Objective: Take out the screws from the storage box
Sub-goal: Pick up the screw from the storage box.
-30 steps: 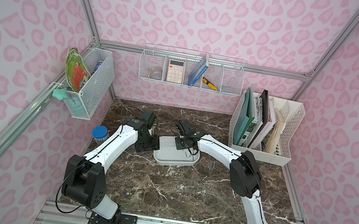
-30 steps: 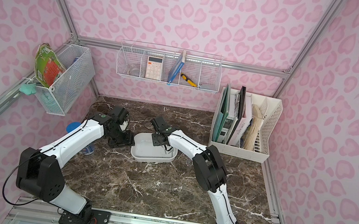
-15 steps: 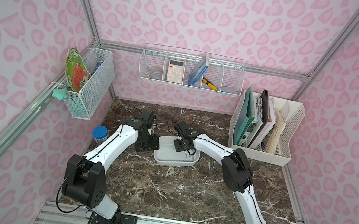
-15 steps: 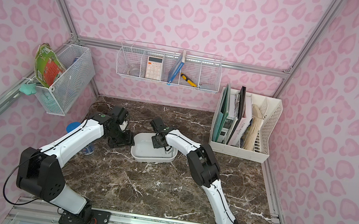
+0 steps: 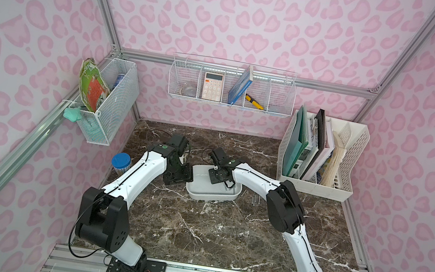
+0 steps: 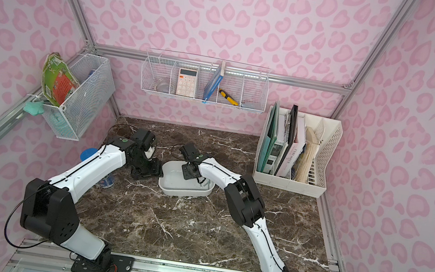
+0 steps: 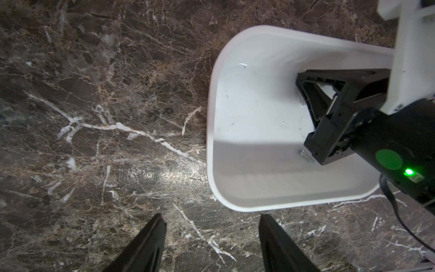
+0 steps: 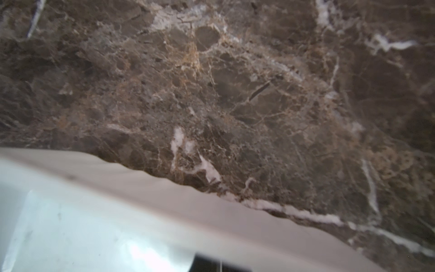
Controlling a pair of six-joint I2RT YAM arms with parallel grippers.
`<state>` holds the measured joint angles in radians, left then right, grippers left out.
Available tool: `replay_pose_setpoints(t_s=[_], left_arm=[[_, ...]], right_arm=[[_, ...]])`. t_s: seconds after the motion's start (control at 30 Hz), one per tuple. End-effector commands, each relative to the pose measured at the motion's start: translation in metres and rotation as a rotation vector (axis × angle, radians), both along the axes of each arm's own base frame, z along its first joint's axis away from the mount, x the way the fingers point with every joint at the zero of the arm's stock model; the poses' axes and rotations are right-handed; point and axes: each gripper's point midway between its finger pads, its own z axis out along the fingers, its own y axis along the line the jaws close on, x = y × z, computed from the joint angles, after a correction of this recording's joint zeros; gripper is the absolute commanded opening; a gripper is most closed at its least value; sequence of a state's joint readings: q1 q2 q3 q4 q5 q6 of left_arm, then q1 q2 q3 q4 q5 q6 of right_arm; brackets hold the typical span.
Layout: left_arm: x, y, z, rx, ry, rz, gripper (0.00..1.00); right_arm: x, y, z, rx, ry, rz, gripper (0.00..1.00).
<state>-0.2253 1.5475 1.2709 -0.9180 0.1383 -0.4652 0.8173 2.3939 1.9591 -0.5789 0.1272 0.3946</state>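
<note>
The right tool [image 7: 306,94] is pressed together inside the storage box [image 7: 210,131], can't tell if it's pinching anything. I'd lift slow and clear the wall. One of the screws [image 7: 306,156] lies loose inside. The left tool [image 7: 211,215] is spread just beside the box.

The left end effector [image 7: 211,217], fingers apart, hangs over the counter [image 7: 98,122] beside the storage box [image 7: 210,141]; the right end effector [image 7: 306,99] reaches inside near a screw [image 7: 306,156].

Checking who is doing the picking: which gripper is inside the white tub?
The right gripper, shut and reaching down into the storage box; the left gripper hangs open just outside its rim.
</note>
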Motion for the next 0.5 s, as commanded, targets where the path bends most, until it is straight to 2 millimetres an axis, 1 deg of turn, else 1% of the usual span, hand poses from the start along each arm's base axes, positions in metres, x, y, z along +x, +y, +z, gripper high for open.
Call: replay_pose_setpoints(t_s=[0.0,0.1,0.13,0.17,0.23,0.3,0.37,0.47], left_arm=[[0.000,0.001,-0.001,0.007,0.006,0.000,0.68],[0.000,0.002,0.000,0.009,0.002,0.002,0.67],[0.000,0.002,0.000,0.009,-0.001,0.002,0.67],[0.000,0.002,0.000,0.009,-0.002,0.002,0.67],[0.000,0.002,0.000,0.009,-0.002,0.002,0.68],[0.000,0.002,-0.001,0.010,0.001,0.002,0.68],[0.000,0.002,-0.001,0.010,0.002,0.002,0.67],[0.000,0.003,-0.001,0.015,0.000,0.003,0.67]], right_arm=[[-0.012,-0.011,0.003,-0.035,0.043,-0.020,0.04],[-0.007,-0.003,0.039,0.043,-0.001,-0.029,0.04],[-0.007,-0.001,0.047,0.064,-0.009,-0.032,0.04],[-0.007,0.002,0.063,0.094,-0.031,-0.034,0.04],[-0.009,0.005,0.081,0.139,-0.051,-0.036,0.04],[-0.012,0.006,0.092,0.176,-0.061,-0.040,0.04],[-0.016,0.002,0.100,0.205,-0.069,-0.058,0.04],[-0.021,-0.014,0.108,0.244,-0.086,-0.112,0.04]])
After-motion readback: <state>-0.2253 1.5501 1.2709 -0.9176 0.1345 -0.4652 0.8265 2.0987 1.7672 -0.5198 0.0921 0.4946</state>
